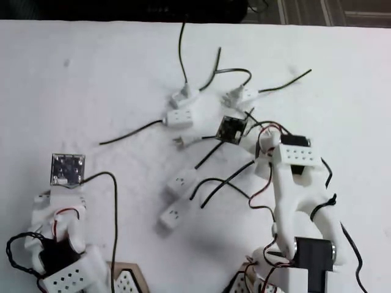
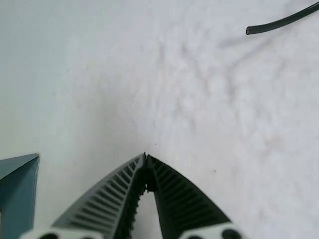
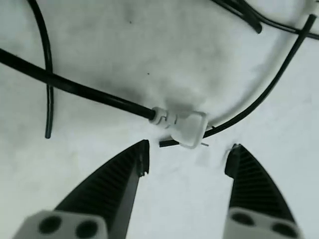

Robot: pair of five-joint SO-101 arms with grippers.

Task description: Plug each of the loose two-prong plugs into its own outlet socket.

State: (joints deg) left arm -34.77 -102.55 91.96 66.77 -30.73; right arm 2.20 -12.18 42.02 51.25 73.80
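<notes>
My right gripper is open just above the table, and a white two-prong plug on a black cord lies between and slightly ahead of its fingertips, untouched. In the high view this gripper hangs over the tangle of cords at the centre right. Nearby lie three white outlet sockets, another loose plug with bare prongs, and two more plugs farther back. My left gripper is shut and holds nothing over bare table at the left.
Black cords cross the table around the right arm. One cut cord end lies ahead of the left gripper. A long cord runs down beside the left arm. The white table has open room at the back left.
</notes>
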